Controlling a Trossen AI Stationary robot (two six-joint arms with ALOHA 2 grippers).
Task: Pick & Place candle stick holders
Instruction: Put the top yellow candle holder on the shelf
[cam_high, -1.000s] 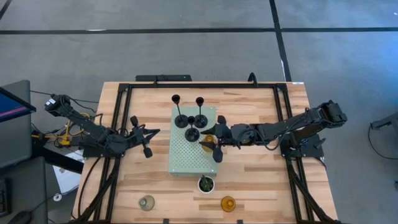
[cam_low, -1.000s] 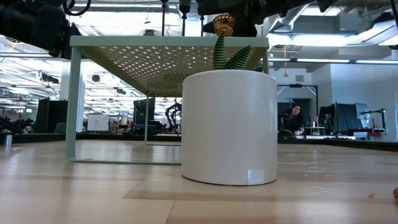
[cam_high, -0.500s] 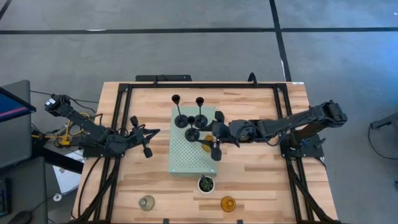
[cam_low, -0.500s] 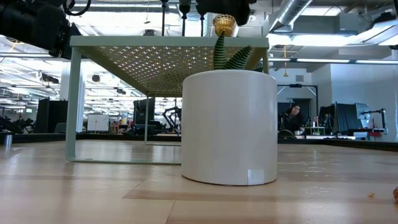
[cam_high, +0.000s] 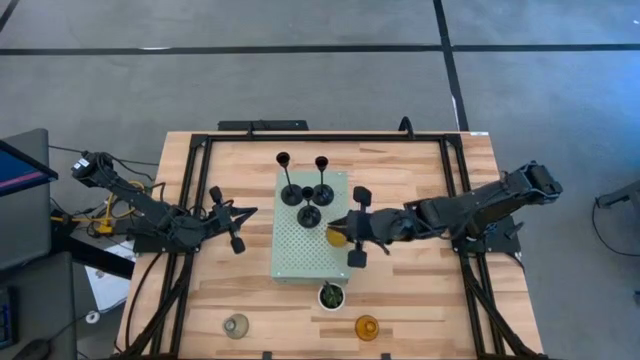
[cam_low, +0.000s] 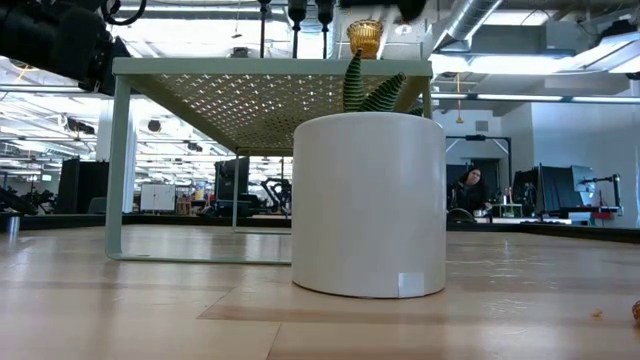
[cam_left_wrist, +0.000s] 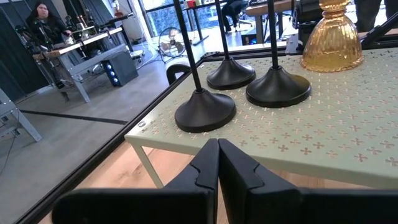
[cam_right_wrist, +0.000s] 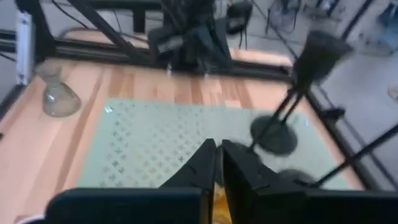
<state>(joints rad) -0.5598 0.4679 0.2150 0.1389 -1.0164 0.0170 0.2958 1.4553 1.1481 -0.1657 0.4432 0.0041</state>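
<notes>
Three black candle stick holders stand by their round bases on the far part of the pale green perforated board. An amber glass holder stands on the board's right edge and also shows in the low view. My right gripper hovers just right of and above it, touching nothing, with only a narrow gap between its fingers. My left gripper waits shut left of the board. A second amber holder and a clear-grey glass holder stand near the table's near edge.
A small green plant in a pot stands just in front of the board's near edge; the pot fills the low view's middle. The board stands on legs above the table. Bare wood lies right of the board and along the near edge.
My right gripper has let go of the amber holder and drawn back toward the table's right edge and upward. In the low view it surrounded the holder before and is now clear of it. The holder stays upright on the board.
</notes>
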